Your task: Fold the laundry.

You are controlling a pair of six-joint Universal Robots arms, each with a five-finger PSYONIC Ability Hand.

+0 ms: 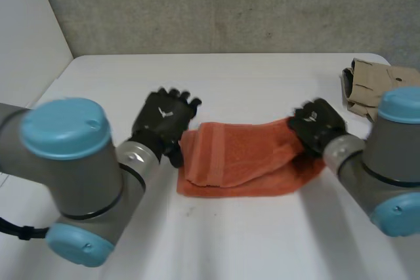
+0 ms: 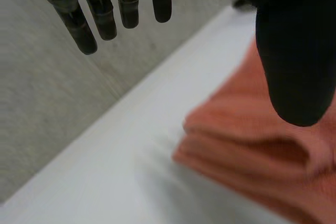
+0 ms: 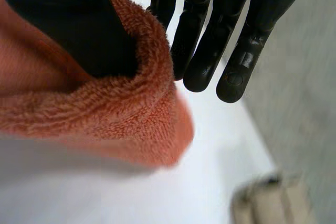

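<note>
Head view | right robot hand (image 1: 318,126) pinches towel (image 1: 243,162); left robot hand (image 1: 164,117) spread

Left hand (image 1: 164,117) relaxed, right hand (image 1: 316,124) pinching towel (image 1: 236,155).

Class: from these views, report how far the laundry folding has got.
Done: no finished garment is in view yet. In hand: the right hand pinches one end of the orange towel, which already lies in layers; the left hand is open beside its other end. Left: likely finishing that fold.
</note>
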